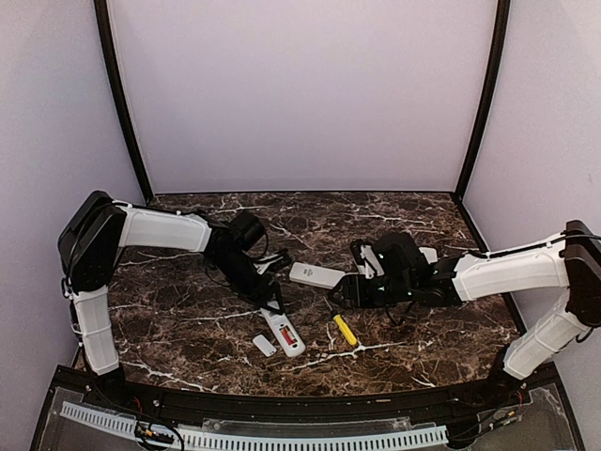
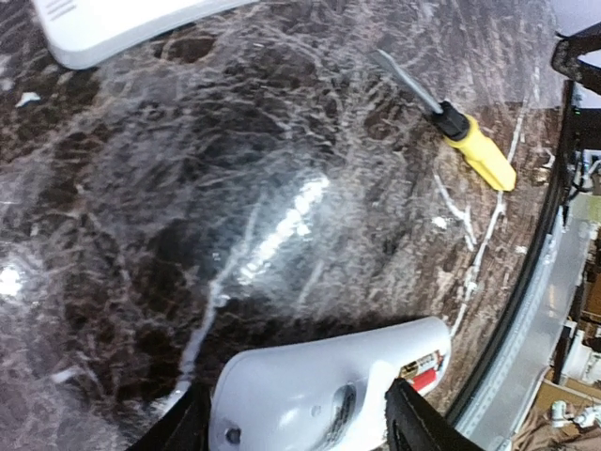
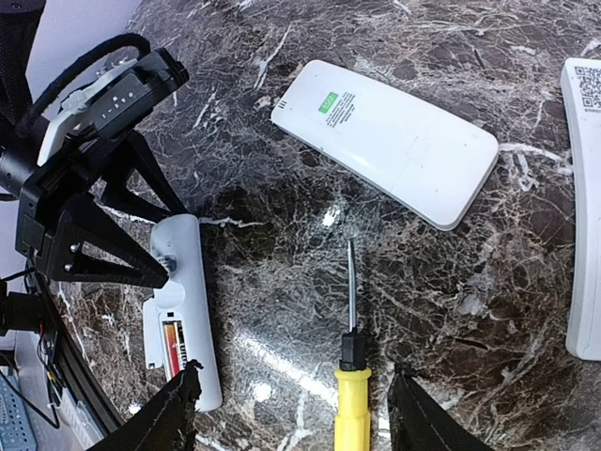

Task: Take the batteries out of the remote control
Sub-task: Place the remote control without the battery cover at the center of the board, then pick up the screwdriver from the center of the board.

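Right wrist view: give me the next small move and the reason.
Probably lower the right gripper and close its fingers on the screwdriver, lying free below and between them. An orange battery sits uncovered in the open remote, likely needing prying out, while the left gripper flanks that remote's other end.

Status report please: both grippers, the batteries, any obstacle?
Left gripper astride the open remote, grip unclear. Right gripper open, above the screwdriver. Orange battery inside the remote, not yet out. Nothing blocks it.
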You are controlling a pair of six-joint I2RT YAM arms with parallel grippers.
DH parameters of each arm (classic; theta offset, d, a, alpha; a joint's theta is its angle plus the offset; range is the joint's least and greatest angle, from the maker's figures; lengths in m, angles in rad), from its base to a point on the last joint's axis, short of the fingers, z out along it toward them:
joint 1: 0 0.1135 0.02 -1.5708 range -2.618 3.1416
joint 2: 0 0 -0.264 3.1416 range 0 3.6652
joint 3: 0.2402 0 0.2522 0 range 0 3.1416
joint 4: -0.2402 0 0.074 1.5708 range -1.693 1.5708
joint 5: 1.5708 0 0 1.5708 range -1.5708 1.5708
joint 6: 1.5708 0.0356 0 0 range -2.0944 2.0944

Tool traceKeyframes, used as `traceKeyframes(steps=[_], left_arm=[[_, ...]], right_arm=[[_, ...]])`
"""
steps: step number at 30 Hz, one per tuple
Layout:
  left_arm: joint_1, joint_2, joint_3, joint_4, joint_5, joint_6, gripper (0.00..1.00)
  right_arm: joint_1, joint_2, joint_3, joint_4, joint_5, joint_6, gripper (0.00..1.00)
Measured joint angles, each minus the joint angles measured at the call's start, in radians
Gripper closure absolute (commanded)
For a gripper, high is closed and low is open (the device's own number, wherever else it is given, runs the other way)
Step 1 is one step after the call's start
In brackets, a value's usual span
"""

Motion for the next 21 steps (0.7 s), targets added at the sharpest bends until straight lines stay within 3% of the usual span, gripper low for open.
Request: traceKeyframes(steps=[12,17,21], left_arm=[[0.001,-0.156,-0.027,0.054,-0.294,-0.056,0.2],[0.039,-0.299,-0.089,0.124,-0.322,-0.096,0.2],[0.139,-0.381,-0.117,0.174,-0.309,-0.133,0.2]], right_arm=[[0.084,0.008,0.033,-0.176,0.097,0.004,0.42],[0.122,0.047,0.044,-0.237,0.135,0.022,0.44],[0.133,0.091,0.069,-0.277,0.158,0.025,0.47]])
